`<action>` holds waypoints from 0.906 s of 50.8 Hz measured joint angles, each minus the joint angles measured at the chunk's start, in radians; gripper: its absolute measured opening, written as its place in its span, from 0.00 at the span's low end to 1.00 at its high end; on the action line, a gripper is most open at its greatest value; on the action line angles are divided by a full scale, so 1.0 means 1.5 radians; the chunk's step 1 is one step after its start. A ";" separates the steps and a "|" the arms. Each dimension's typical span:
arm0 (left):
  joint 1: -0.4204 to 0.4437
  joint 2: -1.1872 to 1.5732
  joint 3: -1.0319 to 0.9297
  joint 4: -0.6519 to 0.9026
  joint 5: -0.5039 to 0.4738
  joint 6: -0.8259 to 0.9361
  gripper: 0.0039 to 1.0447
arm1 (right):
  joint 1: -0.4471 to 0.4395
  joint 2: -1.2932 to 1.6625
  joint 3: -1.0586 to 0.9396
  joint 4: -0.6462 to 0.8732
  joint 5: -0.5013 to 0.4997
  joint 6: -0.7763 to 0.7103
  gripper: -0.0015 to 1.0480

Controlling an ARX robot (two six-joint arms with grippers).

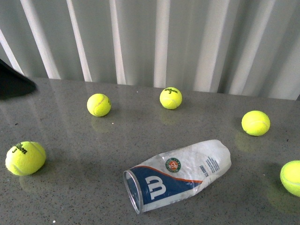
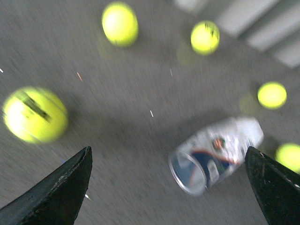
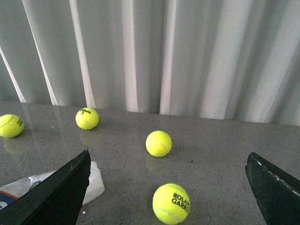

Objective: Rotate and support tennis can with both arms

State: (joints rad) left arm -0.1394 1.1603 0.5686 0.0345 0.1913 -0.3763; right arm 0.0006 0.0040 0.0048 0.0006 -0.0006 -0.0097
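Nearest us, the tennis can (image 1: pixel 178 173) lies on its side on the grey table (image 1: pixel 70 201). Its open mouth faces us and a little left, and its crumpled closed end angles away to the right (navy band and white W facing up). Now the left gripper (image 2: pixel 167 152): spread wide, holding nothing. The can sits on the table ahead of it, between the lines of its two fingers (image 2: pixel 56 192) and nearer one of them. That view is blurred, so we can only say the can looks clear of both. Over to the right gripper (image 3: pixel 167 153): also gaping wide and empty, with the can's pale closed end peeking out from behind one finger. Five tennis balls (image 1: pixel 26 158) lie scattered around, all apart from the can.
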 joint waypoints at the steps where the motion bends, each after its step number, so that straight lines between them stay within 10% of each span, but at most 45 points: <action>1: -0.020 0.033 -0.007 0.005 0.018 -0.036 0.94 | 0.000 0.000 0.000 0.000 0.000 0.000 0.93; 22: -0.266 0.255 -0.156 0.382 0.013 -0.520 0.94 | 0.000 0.000 0.000 0.000 0.000 0.000 0.93; 46: -0.323 0.467 -0.040 0.499 -0.104 -0.555 0.94 | 0.000 0.000 0.000 0.000 0.000 0.000 0.93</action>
State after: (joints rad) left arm -0.6243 1.8614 0.5087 0.7834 0.0357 -1.2083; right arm 0.0006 0.0040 0.0048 0.0006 -0.0006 -0.0097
